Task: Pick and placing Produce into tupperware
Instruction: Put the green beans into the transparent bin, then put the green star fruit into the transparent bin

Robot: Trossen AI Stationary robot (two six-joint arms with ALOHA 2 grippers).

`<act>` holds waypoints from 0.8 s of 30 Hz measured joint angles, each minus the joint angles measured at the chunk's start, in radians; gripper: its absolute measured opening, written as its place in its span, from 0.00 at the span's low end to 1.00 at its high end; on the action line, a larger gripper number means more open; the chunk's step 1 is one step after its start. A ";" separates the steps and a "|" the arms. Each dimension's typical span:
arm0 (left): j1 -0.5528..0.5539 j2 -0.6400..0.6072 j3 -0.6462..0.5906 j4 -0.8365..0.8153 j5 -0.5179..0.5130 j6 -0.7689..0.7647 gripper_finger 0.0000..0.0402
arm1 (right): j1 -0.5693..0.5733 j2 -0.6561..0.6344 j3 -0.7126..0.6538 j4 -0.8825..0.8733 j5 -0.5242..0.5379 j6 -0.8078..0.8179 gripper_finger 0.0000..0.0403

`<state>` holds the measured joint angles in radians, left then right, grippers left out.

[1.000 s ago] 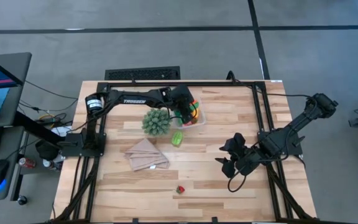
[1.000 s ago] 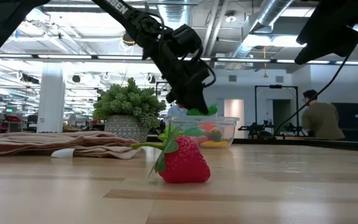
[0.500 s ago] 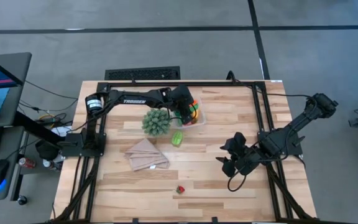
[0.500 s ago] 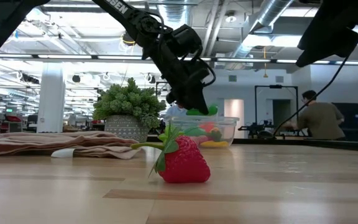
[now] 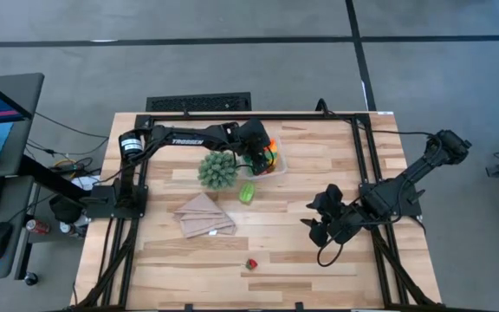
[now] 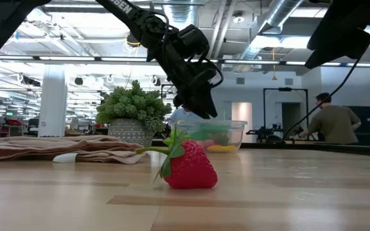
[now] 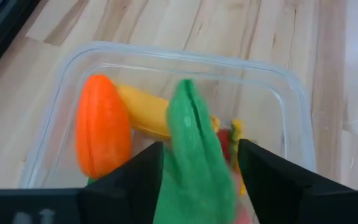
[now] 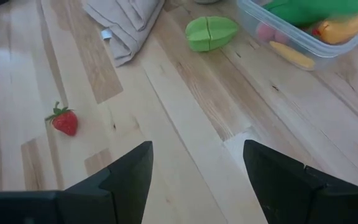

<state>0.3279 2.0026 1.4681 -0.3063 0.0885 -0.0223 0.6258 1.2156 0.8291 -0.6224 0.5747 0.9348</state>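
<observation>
The clear tupperware (image 5: 273, 161) stands at the far middle of the table. In it lie an orange carrot (image 7: 101, 127), a yellow banana (image 7: 143, 112) and a green pod (image 7: 194, 143). My left gripper (image 7: 199, 163) hovers open just above it, slanting down, and in the left wrist view the pod shows between its fingers. A green pepper (image 5: 247, 192) lies on the wood near the tupperware. A red strawberry (image 5: 251, 263) lies near the front edge. My right gripper (image 5: 315, 224) waits open above the table's right half.
A spiky green potted plant stands just left of the tupperware, close to my left arm. A tan folded cloth (image 5: 204, 215) lies in front of the plant. A person (image 6: 331, 123) stands in the room beyond the table. Bare wood lies between the pepper and the strawberry.
My left gripper has opened above the tupperware without shifting. The green pod that hung at its fingertips has dropped into the tupperware among the other pieces.
</observation>
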 joint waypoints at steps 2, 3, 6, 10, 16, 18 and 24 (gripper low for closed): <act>0.000 0.000 0.000 0.000 -0.002 0.000 0.53 | 0.000 0.000 0.000 0.001 0.000 0.000 0.61; 0.000 0.000 0.000 -0.001 -0.002 0.000 0.54 | 0.000 0.000 0.000 0.002 0.000 0.000 0.61; 0.000 0.000 0.000 0.004 -0.003 0.000 0.57 | 0.000 0.000 0.000 0.002 0.000 0.000 0.61; 0.000 0.000 0.038 -0.017 0.022 0.001 0.58 | 0.000 0.000 0.000 0.002 0.000 0.007 0.61; 0.000 -0.001 0.190 -0.131 0.187 0.051 0.58 | 0.000 0.000 0.000 0.001 0.001 0.004 0.61; -0.001 -0.002 0.244 -0.167 0.321 0.072 0.58 | 0.000 0.000 0.000 0.001 0.001 0.002 0.61; -0.039 -0.003 0.385 -0.391 0.610 0.147 0.58 | 0.000 0.000 0.000 0.001 0.001 0.001 0.61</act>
<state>0.2888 1.9997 1.8529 -0.6973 0.6985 0.1247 0.6258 1.2152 0.8295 -0.6212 0.5755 0.9356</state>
